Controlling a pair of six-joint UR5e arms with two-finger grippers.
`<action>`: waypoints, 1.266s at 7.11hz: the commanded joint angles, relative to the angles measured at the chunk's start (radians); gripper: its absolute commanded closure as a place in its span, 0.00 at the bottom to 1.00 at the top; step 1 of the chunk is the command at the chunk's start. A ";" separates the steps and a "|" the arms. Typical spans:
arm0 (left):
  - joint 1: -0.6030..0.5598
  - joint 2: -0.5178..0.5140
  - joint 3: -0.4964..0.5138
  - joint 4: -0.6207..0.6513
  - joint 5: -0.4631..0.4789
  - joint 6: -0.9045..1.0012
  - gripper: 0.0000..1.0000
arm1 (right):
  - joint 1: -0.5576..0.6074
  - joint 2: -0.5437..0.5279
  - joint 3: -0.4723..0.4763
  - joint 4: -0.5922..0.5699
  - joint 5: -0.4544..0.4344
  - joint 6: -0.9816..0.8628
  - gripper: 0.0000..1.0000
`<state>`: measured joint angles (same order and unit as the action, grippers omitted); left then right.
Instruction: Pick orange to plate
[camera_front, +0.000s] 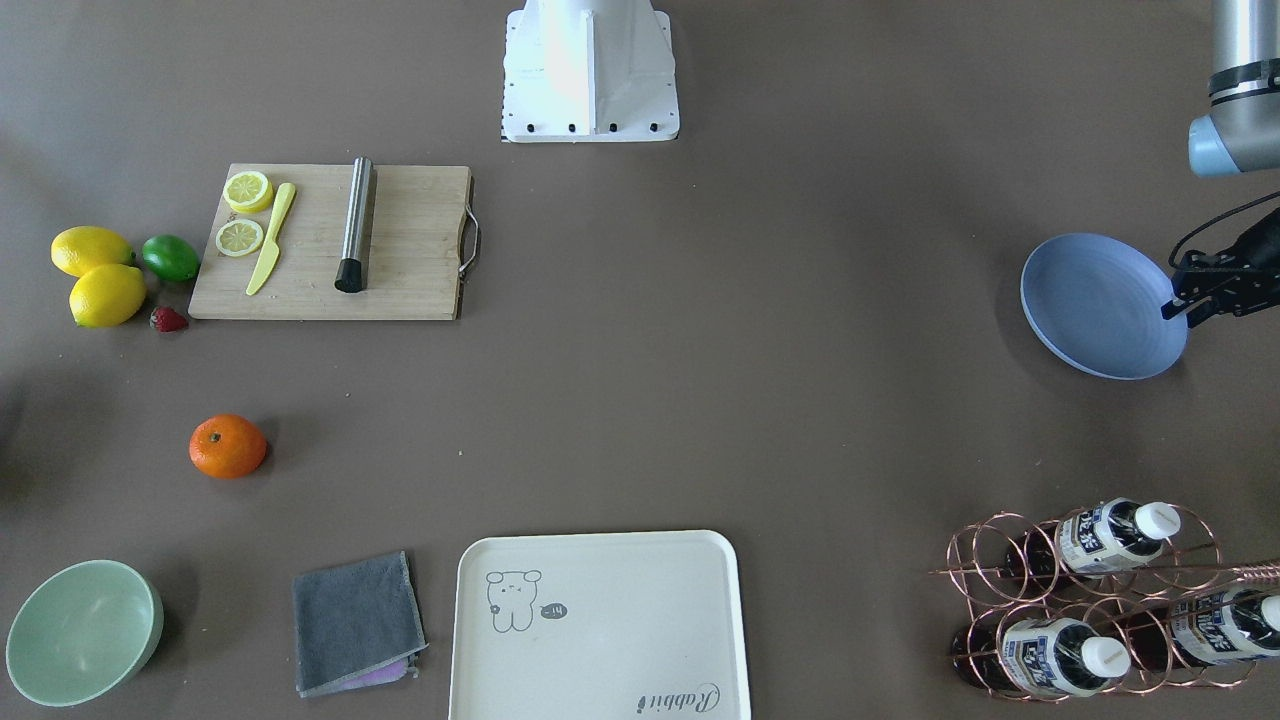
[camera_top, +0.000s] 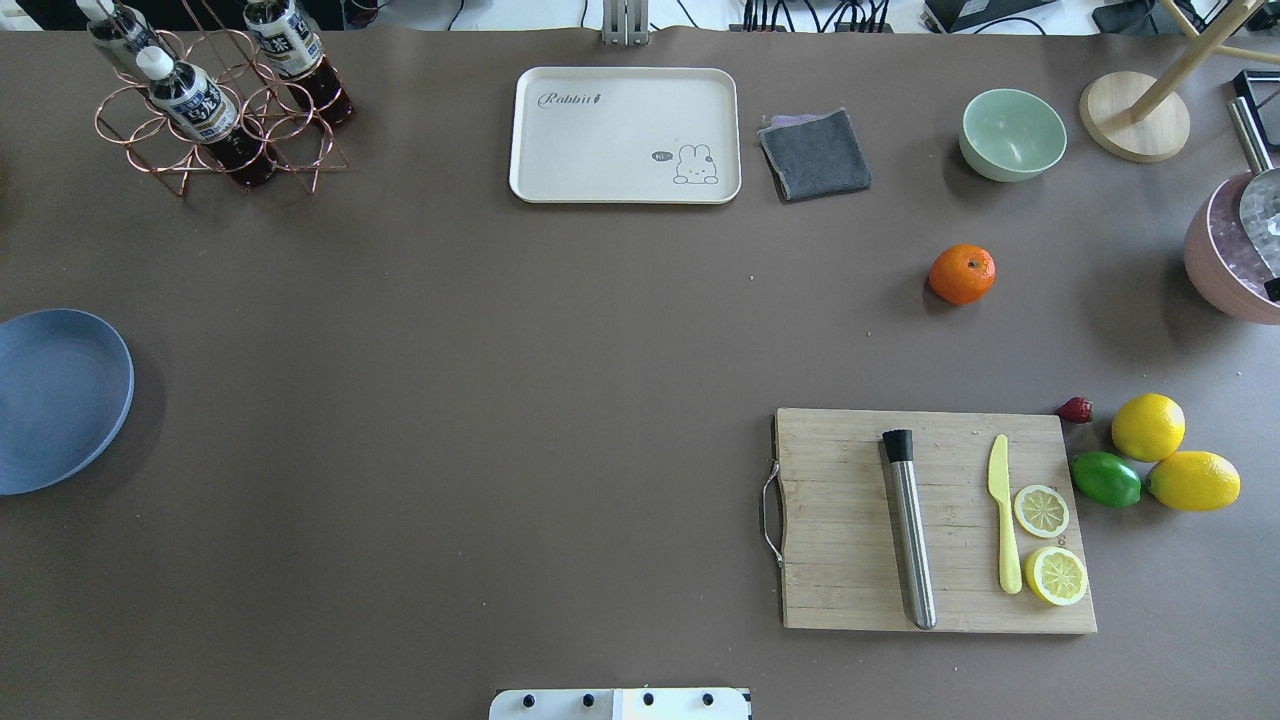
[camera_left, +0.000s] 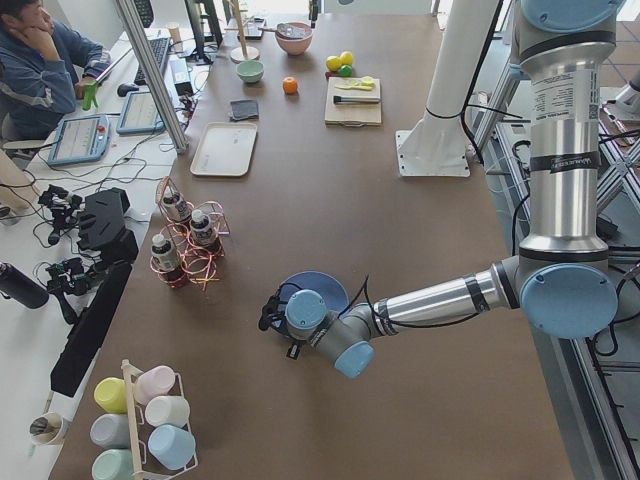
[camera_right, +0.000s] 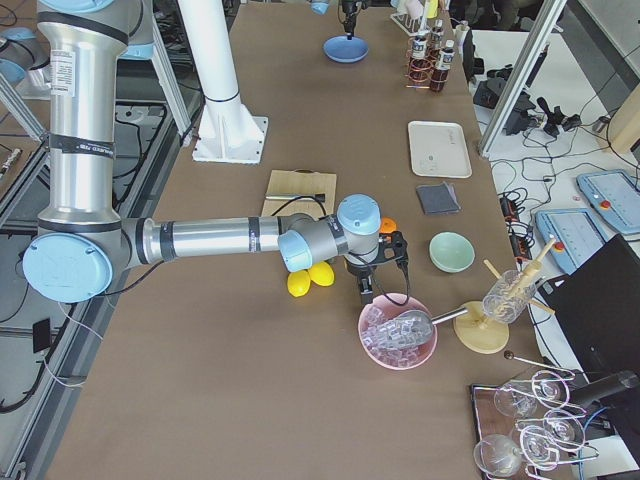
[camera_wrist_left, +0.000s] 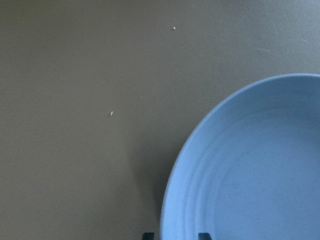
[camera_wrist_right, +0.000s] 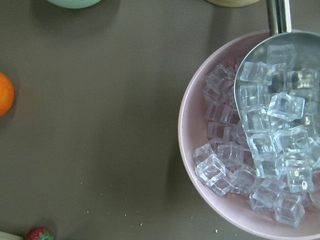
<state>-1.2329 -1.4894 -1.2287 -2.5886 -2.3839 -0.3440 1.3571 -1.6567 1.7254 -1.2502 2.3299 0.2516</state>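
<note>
**Orange unpicked, plate far across the table**

Seen from overhead, the plate (camera_top: 60, 400) sits at nine o'clock. The left gripper (camera_front: 1180, 305) is at its rim, jaws closing on it. The orange (camera_top: 962, 274) lies alone at two o'clock, free for grasping. Nearby the right gripper (camera_right: 383, 275) hangs over the ice bowl (camera_top: 1215, 265) and is probably the picker. It is wide open.
</note>
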 joint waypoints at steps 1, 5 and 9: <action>0.001 -0.003 0.011 0.001 0.000 0.000 0.64 | 0.000 0.000 -0.001 0.000 -0.001 0.000 0.00; 0.000 -0.011 0.009 0.002 -0.023 -0.039 1.00 | -0.001 0.000 -0.001 0.000 -0.003 -0.002 0.00; 0.004 -0.153 -0.136 0.010 -0.112 -0.451 1.00 | -0.006 0.005 0.000 0.000 -0.001 -0.002 0.00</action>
<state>-1.2336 -1.5931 -1.3247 -2.5795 -2.4938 -0.6672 1.3546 -1.6549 1.7255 -1.2502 2.3285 0.2500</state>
